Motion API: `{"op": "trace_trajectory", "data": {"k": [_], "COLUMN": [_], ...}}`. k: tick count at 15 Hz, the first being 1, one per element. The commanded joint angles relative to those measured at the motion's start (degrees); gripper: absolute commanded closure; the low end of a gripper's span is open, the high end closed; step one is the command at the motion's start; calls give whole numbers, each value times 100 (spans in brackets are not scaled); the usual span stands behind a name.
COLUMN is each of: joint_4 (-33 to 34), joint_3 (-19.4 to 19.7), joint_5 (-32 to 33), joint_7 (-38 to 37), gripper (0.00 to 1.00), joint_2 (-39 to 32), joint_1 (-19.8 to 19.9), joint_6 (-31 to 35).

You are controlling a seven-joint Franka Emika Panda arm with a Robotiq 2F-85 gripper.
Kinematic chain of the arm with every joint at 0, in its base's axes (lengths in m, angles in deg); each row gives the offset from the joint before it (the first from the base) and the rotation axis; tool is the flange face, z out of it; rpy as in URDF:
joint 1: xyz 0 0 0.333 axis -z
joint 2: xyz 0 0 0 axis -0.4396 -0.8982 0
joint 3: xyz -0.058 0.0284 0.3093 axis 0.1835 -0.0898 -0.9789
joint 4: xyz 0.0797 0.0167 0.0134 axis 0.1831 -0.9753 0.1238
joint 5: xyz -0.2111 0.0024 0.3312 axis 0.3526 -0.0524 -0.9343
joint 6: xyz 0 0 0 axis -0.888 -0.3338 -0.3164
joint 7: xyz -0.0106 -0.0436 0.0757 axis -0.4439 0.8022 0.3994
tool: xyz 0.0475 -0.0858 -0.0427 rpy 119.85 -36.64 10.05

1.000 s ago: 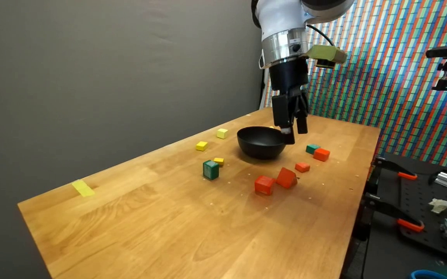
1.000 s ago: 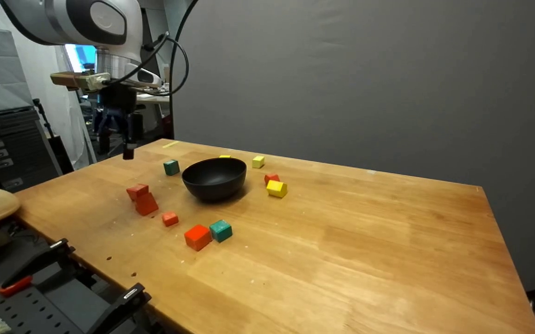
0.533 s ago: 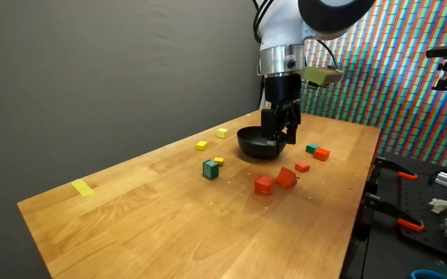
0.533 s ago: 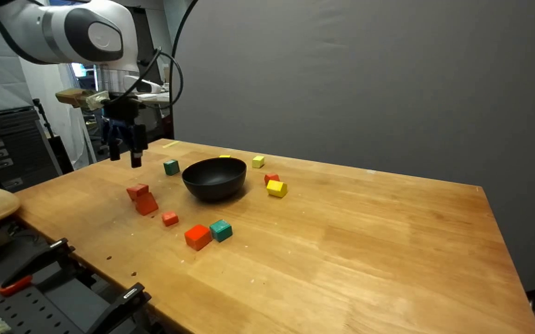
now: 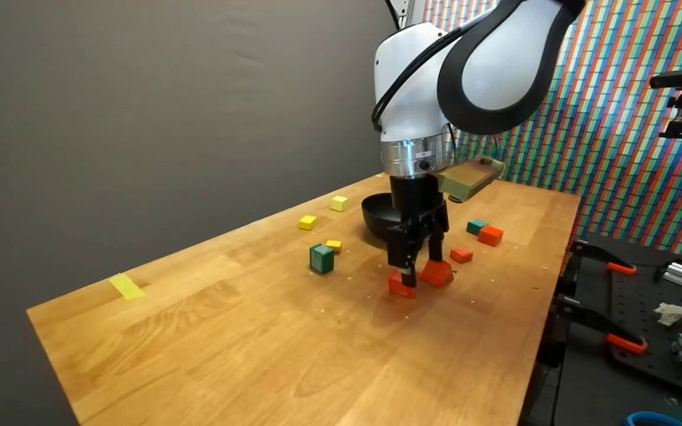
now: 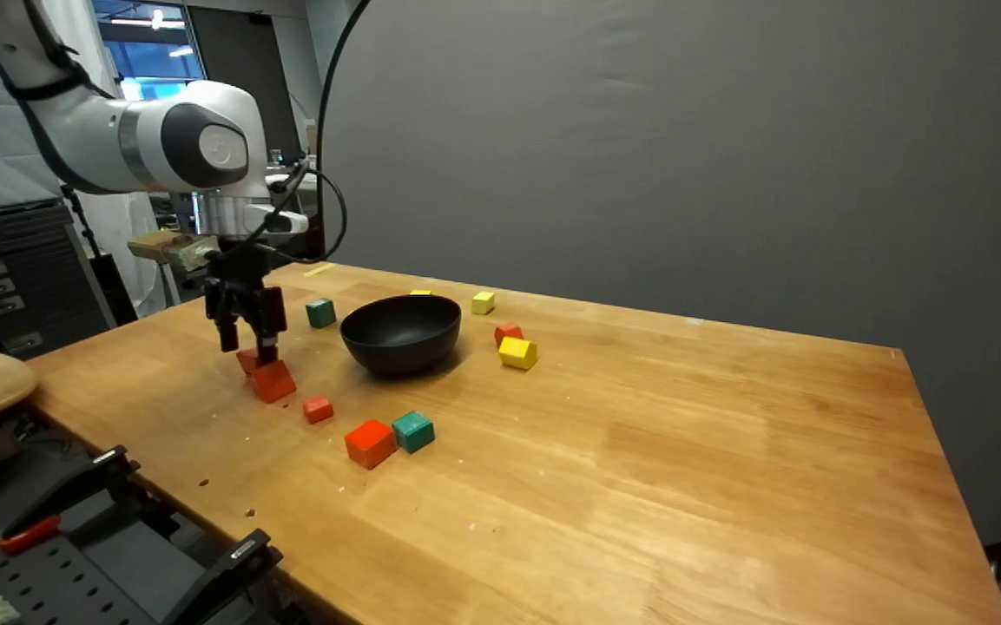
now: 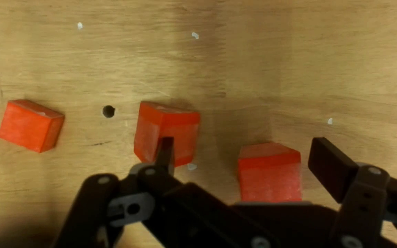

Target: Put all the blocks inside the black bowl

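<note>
Red block (image 7: 270, 175), low and right of centre in the wrist view, looks like your pick; the gripper (image 7: 247, 158) stands wide with nothing held. Its fingertip (image 7: 166, 151) at frame left overlaps the neighbouring red block (image 7: 178, 129), so ease toward frame right before lowering, letting that tip drop between the two. Close squarely, then carry to the black bowl (image 6: 400, 352), left of centre in an exterior view.
</note>
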Motion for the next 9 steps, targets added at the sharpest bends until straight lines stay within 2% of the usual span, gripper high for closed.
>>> {"op": "trace_trajectory", "data": {"k": [1,4,5,6,9], "joint_4": [519,800,876,932,955], "joint_3": [203,256,276,301,371], "joint_5": [56,19,25,47,65], "joint_7": [-27,9,5,-9,-52], "gripper": [0,0,25,25,51], "joint_2": [-482,-699,-762,-813,-820], "joint_1": [-194,-243,-263,-291,-363], "joint_6": [-14,-58,-83,-107,-136]}}
